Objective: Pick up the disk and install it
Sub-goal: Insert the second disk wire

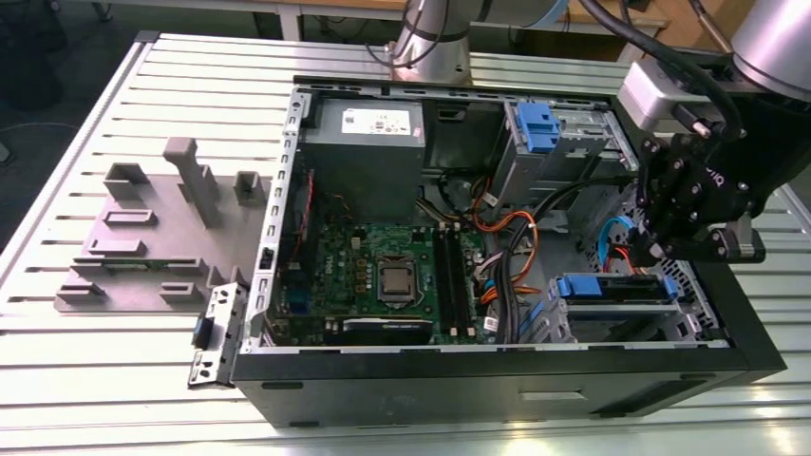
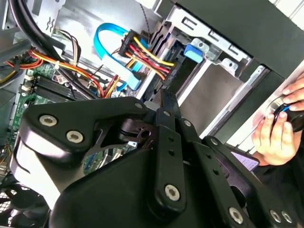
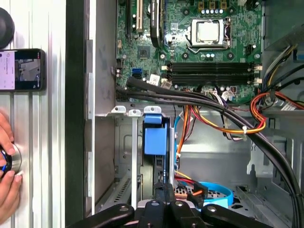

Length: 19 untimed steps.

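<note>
Slatted table [image 1: 102, 114], fingers [image 3: 164, 192] above disk [image 3: 155, 137]

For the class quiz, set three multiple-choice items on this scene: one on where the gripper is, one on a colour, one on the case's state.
1. The gripper is over: A the grey plate; B the drive bay; C the power supply.
2. The flat cable is: A red; B blue; C white.
3. The case is: A open; B closed; C wrapped.
Key: B, it hangs at the case's end on the exterior view's right; B, a blue loop in both wrist views; A, the motherboard lies exposed.
</note>
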### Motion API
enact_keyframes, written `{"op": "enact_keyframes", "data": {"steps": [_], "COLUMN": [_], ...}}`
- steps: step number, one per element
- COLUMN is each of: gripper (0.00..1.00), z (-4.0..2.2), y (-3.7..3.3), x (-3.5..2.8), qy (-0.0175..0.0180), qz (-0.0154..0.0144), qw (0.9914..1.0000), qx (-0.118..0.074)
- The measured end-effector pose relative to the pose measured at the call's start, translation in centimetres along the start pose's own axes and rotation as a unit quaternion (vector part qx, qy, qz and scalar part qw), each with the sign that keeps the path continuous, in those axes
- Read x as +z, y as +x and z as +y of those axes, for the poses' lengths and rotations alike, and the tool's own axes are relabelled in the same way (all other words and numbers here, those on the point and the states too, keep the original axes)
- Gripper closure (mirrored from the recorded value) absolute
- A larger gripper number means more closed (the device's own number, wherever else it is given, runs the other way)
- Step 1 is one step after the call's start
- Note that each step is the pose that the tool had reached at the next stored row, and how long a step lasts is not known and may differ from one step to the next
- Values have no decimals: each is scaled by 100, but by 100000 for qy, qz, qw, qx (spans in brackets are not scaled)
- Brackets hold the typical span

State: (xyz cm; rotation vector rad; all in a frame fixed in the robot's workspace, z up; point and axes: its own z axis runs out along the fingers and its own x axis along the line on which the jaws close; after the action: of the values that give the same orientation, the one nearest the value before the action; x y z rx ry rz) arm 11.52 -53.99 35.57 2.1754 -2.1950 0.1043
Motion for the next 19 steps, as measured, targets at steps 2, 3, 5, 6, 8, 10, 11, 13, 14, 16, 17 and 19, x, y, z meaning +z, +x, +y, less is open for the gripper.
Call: {"op": "enact_keyframes", "data": {"steps": [2, 3, 5, 6, 8, 10, 11, 13, 14, 16, 17, 19], "gripper": [89, 89, 89, 89, 89, 89, 89, 89, 89, 89, 89, 89], "z": [1, 1, 1, 1, 1, 0, 0, -1, -1, -5, -10, -23], "y": [0, -2, -10, -13, -24, -37, -44, -55, -62, -83, -93, -115], "x": [0, -5, -19, -27, -50, -77, -89, -115, -127, -146, -150, -152], "qy": [-4, -21, -84, -124, -230, -309, -368, -530, -601, -792, -931, -1207], "qz": [1, 10, 9, -3, -5, 11, 0, 4, 2, 6, 10, 4], "qw": [100000, 100000, 100000, 100000, 100000, 100000, 99999, 99999, 99998, 99997, 99996, 99993], "qx": [-4, -7, -12, -12, -21, -28, -36, -50, -55, -77, -85, -107]}}
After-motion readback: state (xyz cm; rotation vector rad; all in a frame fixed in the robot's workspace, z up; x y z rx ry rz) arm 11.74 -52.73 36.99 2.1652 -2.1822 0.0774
